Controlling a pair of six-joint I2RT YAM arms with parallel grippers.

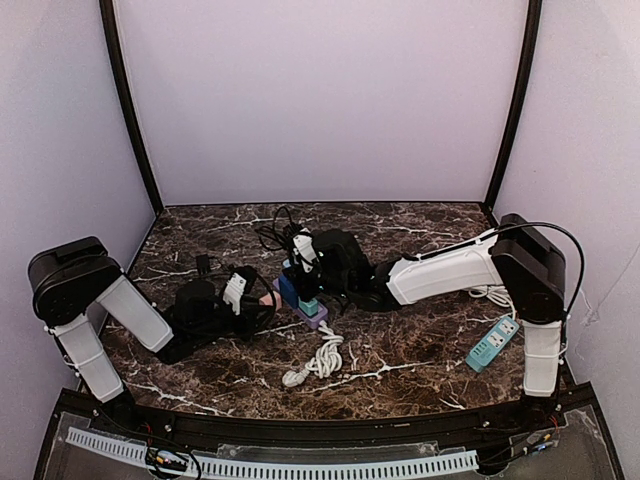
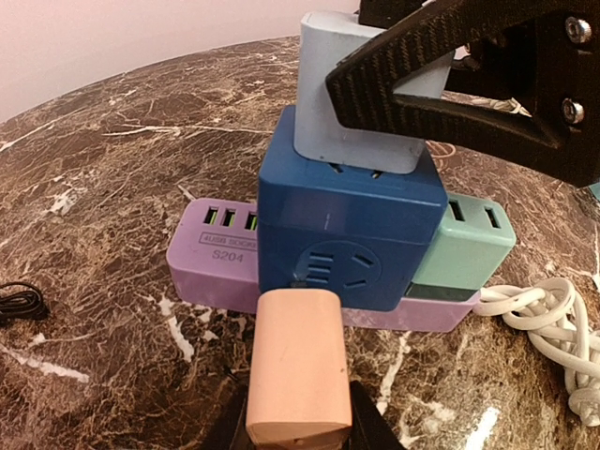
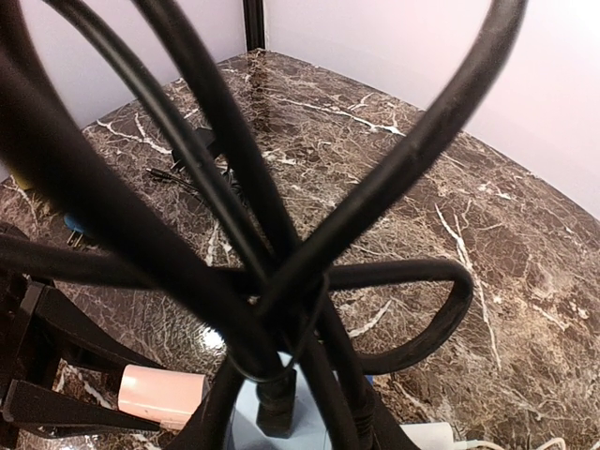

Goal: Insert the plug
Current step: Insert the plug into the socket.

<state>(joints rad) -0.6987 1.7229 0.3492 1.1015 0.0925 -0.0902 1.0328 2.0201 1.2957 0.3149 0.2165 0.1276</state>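
My left gripper (image 1: 262,298) is shut on a pink plug (image 2: 298,366), held level. The plug's front end meets the near face of a dark blue cube adapter (image 2: 352,234), low and left of that face's socket holes. Its prongs are mostly hidden. The cube stands on a purple power strip (image 2: 211,267) with a teal adapter (image 2: 469,244) beside it. My right gripper (image 1: 303,262) is shut from the right side on a light blue plug (image 2: 356,94) seated on top of the cube. In the right wrist view black cables (image 3: 281,234) hide the fingers; the light blue plug (image 3: 281,422) and pink plug (image 3: 159,394) show below.
A coiled white cable (image 1: 318,360) lies on the marble table (image 1: 420,380) in front of the strip. A teal power strip (image 1: 493,343) lies at the right by the right arm's base. Tangled black cable (image 1: 275,232) and a small black adapter (image 1: 203,264) sit behind.
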